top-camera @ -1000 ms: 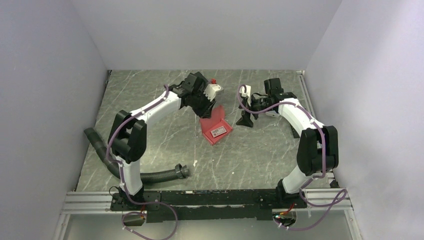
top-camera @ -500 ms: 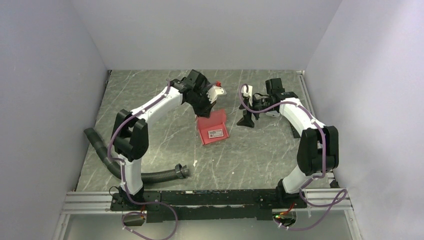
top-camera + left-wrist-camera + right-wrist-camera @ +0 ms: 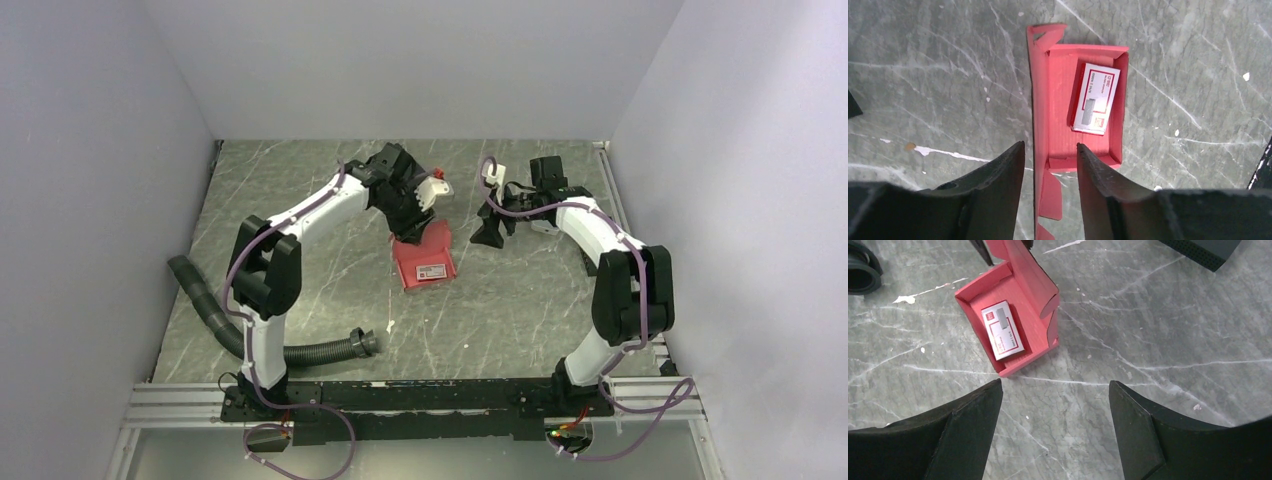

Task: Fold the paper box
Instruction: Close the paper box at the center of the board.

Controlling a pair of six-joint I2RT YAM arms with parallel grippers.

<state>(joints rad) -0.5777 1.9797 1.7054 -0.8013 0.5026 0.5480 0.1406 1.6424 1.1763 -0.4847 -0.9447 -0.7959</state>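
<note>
Left gripper (image 3: 1049, 146) — astride paper box (image 3: 1058, 137), wrist-view only

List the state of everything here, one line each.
paper box: open, tray walls folded up, lid standing upright.
carton: lying flat inside the box.
left gripper: open, astride the lid, not clamped on it.
right gripper: open, holding nothing, above the table beside the box.
hose: lying on the table.
</note>
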